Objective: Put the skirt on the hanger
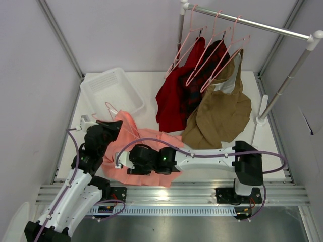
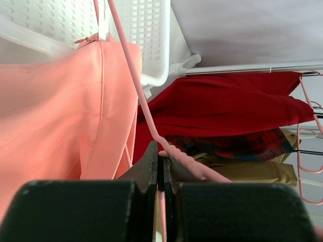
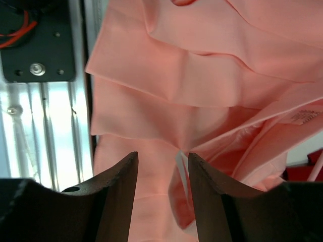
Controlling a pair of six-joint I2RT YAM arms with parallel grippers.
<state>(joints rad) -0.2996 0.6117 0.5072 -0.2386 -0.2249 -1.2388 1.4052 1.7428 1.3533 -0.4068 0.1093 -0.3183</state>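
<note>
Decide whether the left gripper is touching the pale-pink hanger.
Touching. The left wrist view shows the left gripper shut on the hanger, its thin pink bar pinched at the tips.

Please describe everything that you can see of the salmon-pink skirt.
The soft salmon-pink cloth skirt lies crumpled in broad folds on the near left of the white table, beside the white plastic basket. Stitched seams and a small label show. The thin pale-pink hanger, clamped in the shut left gripper, runs along one edge. The open right gripper hangs just above the folds, holding nothing.
</note>
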